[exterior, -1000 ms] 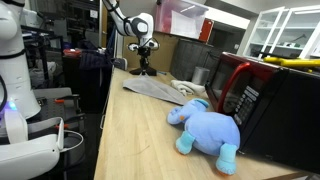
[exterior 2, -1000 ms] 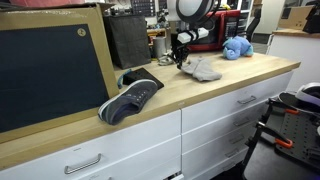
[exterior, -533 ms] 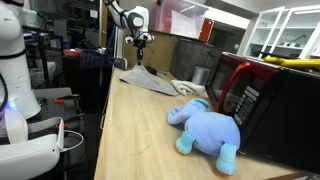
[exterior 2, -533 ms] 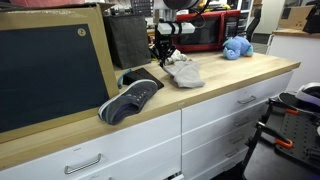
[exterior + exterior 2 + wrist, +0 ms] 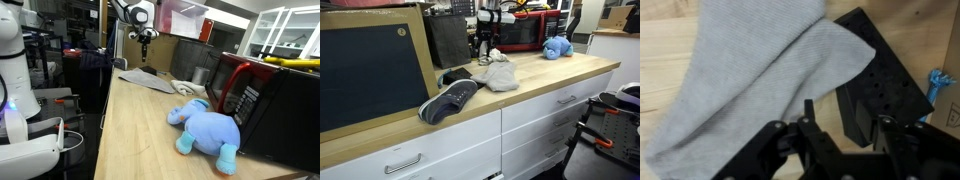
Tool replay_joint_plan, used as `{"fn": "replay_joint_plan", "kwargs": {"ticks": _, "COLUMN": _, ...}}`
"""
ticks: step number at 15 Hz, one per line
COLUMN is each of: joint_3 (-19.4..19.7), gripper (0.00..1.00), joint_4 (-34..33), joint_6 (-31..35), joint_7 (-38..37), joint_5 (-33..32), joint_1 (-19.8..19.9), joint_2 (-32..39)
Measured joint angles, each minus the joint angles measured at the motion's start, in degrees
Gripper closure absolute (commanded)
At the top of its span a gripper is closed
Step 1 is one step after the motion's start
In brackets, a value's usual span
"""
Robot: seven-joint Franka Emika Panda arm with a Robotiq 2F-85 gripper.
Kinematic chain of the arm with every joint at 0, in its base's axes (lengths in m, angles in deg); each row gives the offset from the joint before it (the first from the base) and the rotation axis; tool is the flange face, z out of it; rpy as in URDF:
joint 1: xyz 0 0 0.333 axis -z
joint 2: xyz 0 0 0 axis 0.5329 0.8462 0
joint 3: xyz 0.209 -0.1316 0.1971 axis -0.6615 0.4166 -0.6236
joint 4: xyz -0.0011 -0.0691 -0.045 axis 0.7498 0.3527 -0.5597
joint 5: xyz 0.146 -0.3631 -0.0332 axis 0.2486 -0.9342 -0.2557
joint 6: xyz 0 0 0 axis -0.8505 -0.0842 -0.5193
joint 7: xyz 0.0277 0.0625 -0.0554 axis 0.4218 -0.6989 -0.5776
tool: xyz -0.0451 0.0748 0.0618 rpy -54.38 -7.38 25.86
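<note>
Tool hangs above the bench, jaws apart, gripping nothing. Grey cloth lies rumpled on the bench directly beneath it, just beside a dark shoe. Blue plush toy lies well apart, against the microwave.

On the counter the cloth lies between shoe and plush. The microwave stands behind the plush, and the gripper hangs above the cloth.
</note>
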State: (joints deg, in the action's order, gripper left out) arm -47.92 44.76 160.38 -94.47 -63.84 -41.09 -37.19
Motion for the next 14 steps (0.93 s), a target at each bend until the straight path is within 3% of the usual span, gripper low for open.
{"fn": "replay_joint_plan", "kwargs": {"ticks": 3, "joint_3": 2.1, "gripper": 0.01, "joint_4": 0.1, "joint_6": -4.1, "joint_7": 0.1, "joint_5": 0.0, "joint_1": 3.3, "joint_2": -2.6}}
{"fn": "replay_joint_plan", "kwargs": {"ticks": 9, "joint_3": 4.4, "gripper": 0.0, "joint_4": 2.8, "joint_6": -7.0, "joint_7": 1.9, "joint_5": 0.5, "joint_1": 8.1, "joint_2": -3.7}}
{"fn": "replay_joint_plan", "kwargs": {"ticks": 14, "joint_3": 4.3, "gripper": 0.0, "joint_4": 6.7, "joint_6": -3.6, "joint_7": 2.0, "joint_5": 1.7, "joint_1": 8.3, "joint_2": -1.3}}
